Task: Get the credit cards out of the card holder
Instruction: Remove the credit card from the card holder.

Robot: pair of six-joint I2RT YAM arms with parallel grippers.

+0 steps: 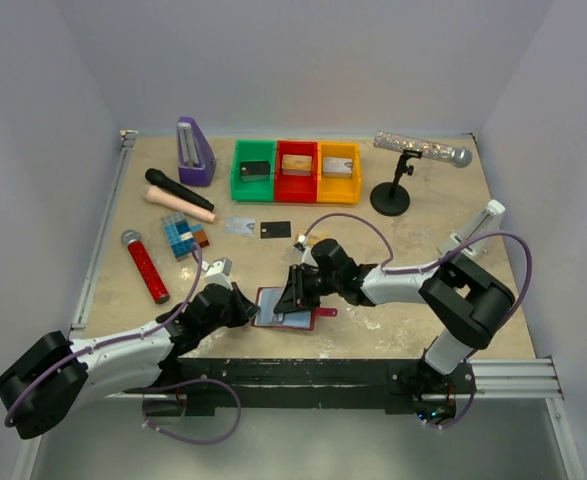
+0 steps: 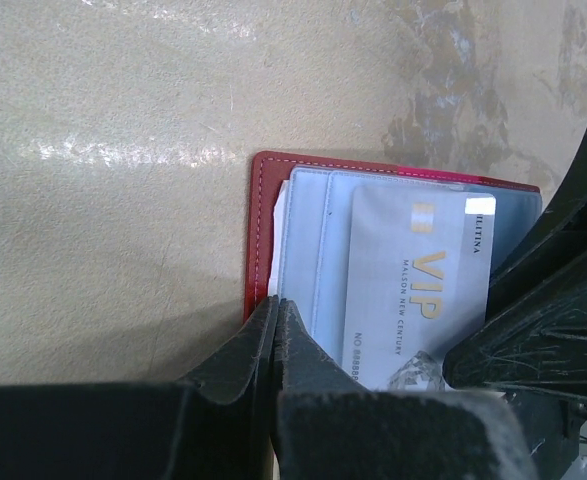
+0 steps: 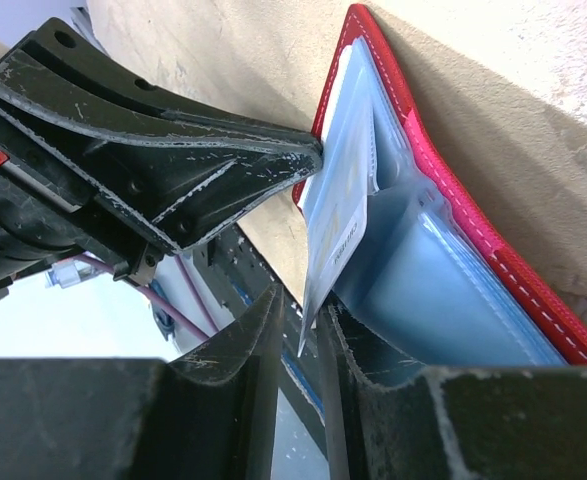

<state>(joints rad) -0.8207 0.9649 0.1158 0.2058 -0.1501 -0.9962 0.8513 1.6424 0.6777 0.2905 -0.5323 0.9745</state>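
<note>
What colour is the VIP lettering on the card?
Gold; the left wrist view shows the card best.

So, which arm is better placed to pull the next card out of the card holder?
The right. The right gripper has the silvery card's edge between its open jaws, while the left gripper is shut with its tips at the card holder's edge, apparently steadying it.

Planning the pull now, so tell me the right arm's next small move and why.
Probably close the right gripper on the silvery VIP card, then draw it from its pocket. The card's free edge sits between the jaws, which stand slightly apart, while the shut left gripper presses on the red edge of the card holder, likely keeping it from sliding.
</note>
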